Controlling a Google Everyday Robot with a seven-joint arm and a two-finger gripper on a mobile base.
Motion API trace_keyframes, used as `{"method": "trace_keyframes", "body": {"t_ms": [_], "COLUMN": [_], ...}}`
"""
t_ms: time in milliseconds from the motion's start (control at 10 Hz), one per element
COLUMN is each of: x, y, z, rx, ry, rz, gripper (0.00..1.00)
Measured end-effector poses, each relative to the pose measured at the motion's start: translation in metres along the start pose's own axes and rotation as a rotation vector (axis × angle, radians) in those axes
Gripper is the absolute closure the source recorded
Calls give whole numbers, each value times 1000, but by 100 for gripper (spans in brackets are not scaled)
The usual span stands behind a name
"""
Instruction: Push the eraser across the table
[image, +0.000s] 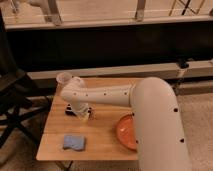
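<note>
The slatted wooden table (107, 142) carries everything. The smooth white arm (107, 95) reaches across it, and its gripper (80, 114), fingers closed and holding nothing visible, sits low over the table's left-middle. The eraser (70, 110), a dark low block, lies touching the gripper's left side. A soft blue pad (74, 142) lies nearer the front edge; a round orange plate (127, 132) sits right.

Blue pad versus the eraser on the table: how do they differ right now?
The blue pad is light and lies in full view near the table's front edge; the eraser is black and mostly hidden behind the gripper, farther back. The pad lies apart from the arm; the eraser is beside the shut gripper. Both lie flat.
</note>
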Motion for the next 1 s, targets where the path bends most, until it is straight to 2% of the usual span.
{"method": "trace_keyframes", "body": {"t_ms": [1000], "x": [-12], "y": [-15], "z": [2], "rx": [11], "ry": [23], "rz": [-59], "gripper": [100]}}
